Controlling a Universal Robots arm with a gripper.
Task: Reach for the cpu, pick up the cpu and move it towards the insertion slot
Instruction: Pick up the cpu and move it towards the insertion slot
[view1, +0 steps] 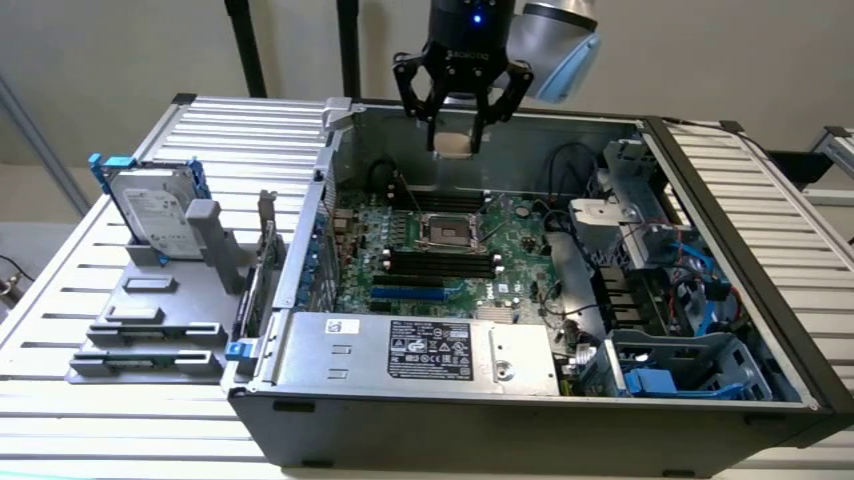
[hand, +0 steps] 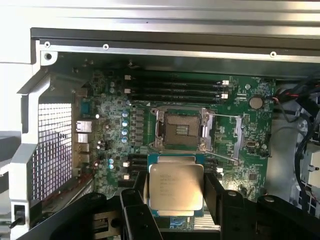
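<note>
One open computer case takes up most of what you see in the exterior view, lying on a slatted metal table with its side panel off. Inside it you have the green motherboard, and toward the exterior view's right a tangle of cables and blue drive bays. Along the near edge sits the silver power supply with its label facing up.

On the exterior view's left, outside the case, you can see a grey fixture holding a hard drive with blue brackets, standing upright.

Your arm comes down from above the far wall of the case. The gripper hangs above the motherboard, and its two dark fingers pinch the cpu by opposite edges. In the wrist view you see the chip's silver top with printed text, held flat and level between the pads.

The insertion slot lies open on the board, its shiny frame around a dark centre. In the wrist view the cpu appears just beside the socket, overlapping its near frame edge, and is lifted clear of the board. From the exterior view, the socket sits below and in front of the held chip.

Long black memory slots run along the far side of the socket.
</note>
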